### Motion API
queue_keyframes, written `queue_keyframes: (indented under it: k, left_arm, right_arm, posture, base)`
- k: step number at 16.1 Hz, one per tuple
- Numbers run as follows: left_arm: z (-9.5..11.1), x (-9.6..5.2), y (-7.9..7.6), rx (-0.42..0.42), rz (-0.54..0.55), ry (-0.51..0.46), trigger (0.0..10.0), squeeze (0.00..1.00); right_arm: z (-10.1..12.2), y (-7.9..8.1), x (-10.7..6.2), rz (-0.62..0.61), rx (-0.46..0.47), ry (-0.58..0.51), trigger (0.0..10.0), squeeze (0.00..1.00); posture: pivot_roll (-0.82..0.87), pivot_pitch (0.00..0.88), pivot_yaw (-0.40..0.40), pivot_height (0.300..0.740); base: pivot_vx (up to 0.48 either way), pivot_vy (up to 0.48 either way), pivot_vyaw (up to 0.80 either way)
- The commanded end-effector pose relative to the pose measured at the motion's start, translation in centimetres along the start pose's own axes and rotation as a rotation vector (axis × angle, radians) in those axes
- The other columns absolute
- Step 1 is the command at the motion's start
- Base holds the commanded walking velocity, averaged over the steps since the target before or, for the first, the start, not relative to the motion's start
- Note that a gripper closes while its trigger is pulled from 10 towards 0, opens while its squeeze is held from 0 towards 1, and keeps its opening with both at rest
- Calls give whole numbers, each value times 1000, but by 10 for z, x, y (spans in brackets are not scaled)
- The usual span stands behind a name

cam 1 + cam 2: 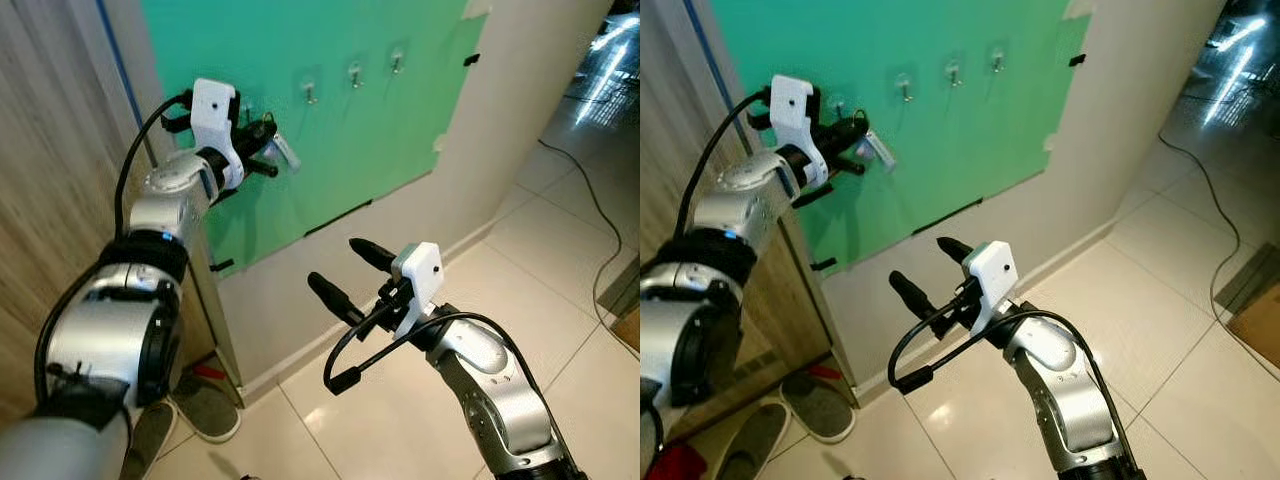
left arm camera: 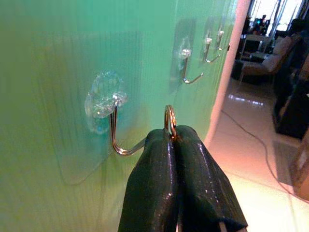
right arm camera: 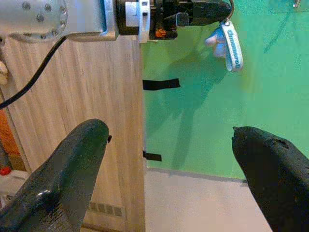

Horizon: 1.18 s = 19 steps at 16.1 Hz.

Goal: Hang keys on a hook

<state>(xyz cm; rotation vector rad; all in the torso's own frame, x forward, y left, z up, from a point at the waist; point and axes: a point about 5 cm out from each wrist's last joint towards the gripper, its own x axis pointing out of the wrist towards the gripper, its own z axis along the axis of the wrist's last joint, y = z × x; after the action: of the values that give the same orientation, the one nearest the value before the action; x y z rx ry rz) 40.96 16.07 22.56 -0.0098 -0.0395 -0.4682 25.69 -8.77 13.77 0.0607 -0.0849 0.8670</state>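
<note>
The right gripper (image 1: 352,268) is closest to us. It hangs low over the floor (image 1: 520,290), and its two black fingers are spread wide apart with nothing between them.

Farther off and higher up, the left gripper (image 2: 173,136) is lifted to the green board (image 1: 400,130). Its fingers are pressed tight together on the ring (image 2: 169,118) of the keys (image 1: 283,152). A white strap (image 3: 231,46) with blue letters hangs down from the ring, just under the fingers.

The ring is right beside the tip of the first hook (image 2: 117,129). I cannot tell if they touch. The hook is a bent wire on a clear sticky pad stuck to the board.

More hooks (image 1: 354,74) sit in a row farther along the board.

A wood panel (image 3: 87,96) stands beside the board. Slippers (image 1: 815,405) lie on the floor at its foot. A black cord (image 1: 590,200) runs along the floor far off.
</note>
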Motion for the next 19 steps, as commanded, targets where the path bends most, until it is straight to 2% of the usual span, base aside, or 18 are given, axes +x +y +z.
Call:
queue_keyframes:
  k: [1,5,7,10,12,17,19]
  left_arm:
    - [-2,-4,5,12,42,14,10000,0]
    - [8,-11,10,-49,122,-46,10000,0]
    - [5,-17,9,-75,128,-34,10000,0]
    - [-5,-28,18,-129,190,9,10000,0]
    - [-6,-35,15,-124,196,15,10000,0]
    - [3,-42,6,-92,180,8,10000,0]
    - [14,-41,-3,-20,154,-44,10000,0]
  right_arm:
    - [2,-1,0,5,4,-4,10000,0]
    - [1,-1,1,14,7,1,10000,0]
    - [-1,0,0,15,12,6,10000,0]
    - [-3,1,0,23,20,11,10000,0]
    - [-4,-1,-1,21,23,15,10000,0]
    - [-5,0,0,31,26,20,10000,0]
    - [-6,0,1,37,26,24,10000,0]
  posture:
    - [-43,0,-3,740]
    - [-40,0,-4,740]
    - [-36,0,-7,740]
    - [-30,0,-7,740]
    - [-24,0,-11,740]
    - [-14,0,-19,740]
    - [-11,0,-22,740]
  base:
    - [0,0,0]
    - [0,0,0]
    - [0,0,0]
    - [0,0,0]
    - [0,0,0]
    - [0,0,0]
    - [0,0,0]
